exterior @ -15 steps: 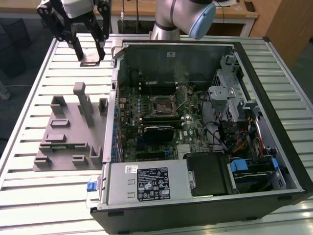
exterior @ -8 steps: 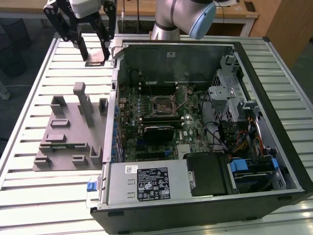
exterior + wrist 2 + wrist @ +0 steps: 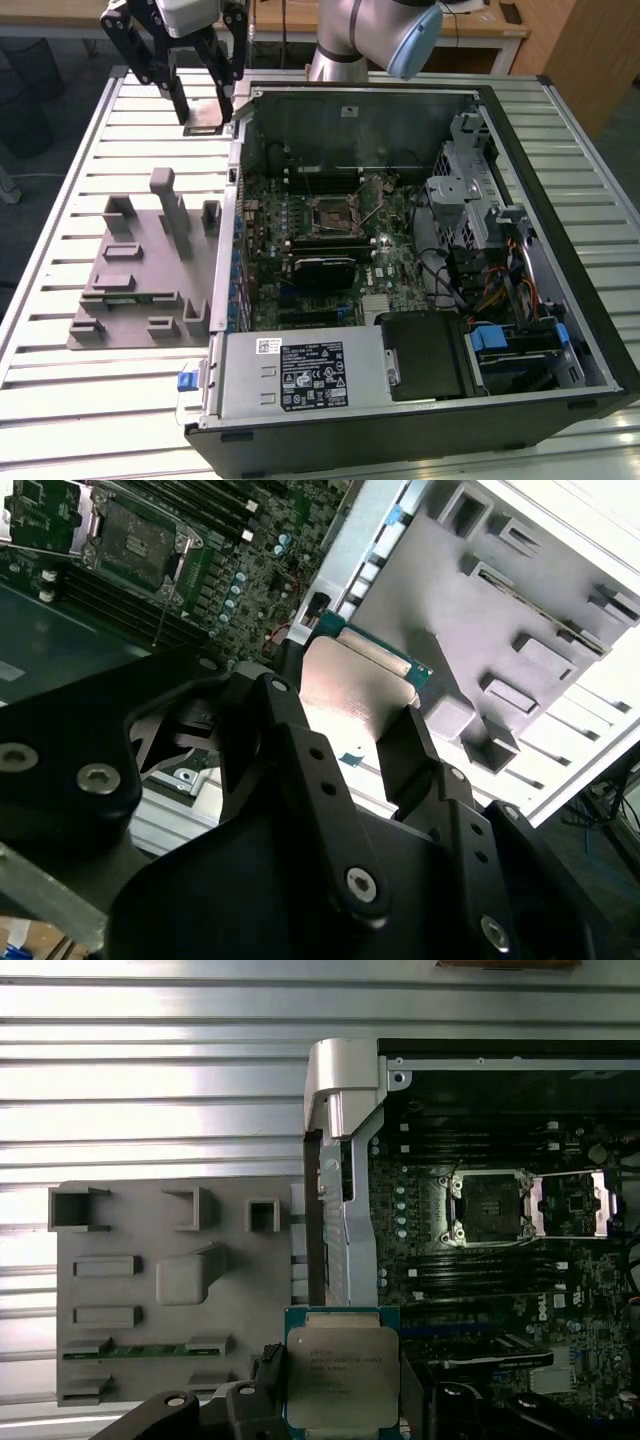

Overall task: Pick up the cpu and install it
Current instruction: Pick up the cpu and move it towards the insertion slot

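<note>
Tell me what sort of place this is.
Probably a robotics lab bench set up for computer assembly: an open desktop computer case lies on a slatted metal table, beside a grey parts fixture, and the gripper holds the cpu.

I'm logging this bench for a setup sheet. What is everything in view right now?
cpu: one, silvery-grey top, clamped in the gripper, outside the case.
socket: one, black, lid open, on the motherboard.
motherboard: one, green, inside the case.
power supply: one, silver-grey, inside the case.
computer case: one, black, open, on the table.
fixture tray: one, grey, on the table, at the exterior view's left of the case.
table: one, pale slatted metal.
arm: one, silver-grey, beyond the case.
gripper: one, black, shut on the cpu.
</note>
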You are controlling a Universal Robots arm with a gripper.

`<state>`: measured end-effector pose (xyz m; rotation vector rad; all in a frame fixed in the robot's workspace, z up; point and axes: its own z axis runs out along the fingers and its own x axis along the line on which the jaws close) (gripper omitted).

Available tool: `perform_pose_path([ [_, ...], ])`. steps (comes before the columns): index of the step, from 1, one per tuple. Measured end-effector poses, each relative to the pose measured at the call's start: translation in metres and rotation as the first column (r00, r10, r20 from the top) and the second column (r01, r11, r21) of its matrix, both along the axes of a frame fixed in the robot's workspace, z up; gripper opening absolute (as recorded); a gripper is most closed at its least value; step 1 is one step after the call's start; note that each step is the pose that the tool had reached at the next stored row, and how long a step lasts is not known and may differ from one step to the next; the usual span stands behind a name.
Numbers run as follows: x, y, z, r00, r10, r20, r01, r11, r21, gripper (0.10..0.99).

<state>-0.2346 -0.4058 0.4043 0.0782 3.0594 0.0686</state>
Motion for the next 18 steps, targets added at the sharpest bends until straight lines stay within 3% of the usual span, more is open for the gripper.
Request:
perform_pose_path([
  [18,0.0313,0.0002,0.0001,1.0000,0.000,-0.0001,0.000,1.0000,0.000,0.541],
])
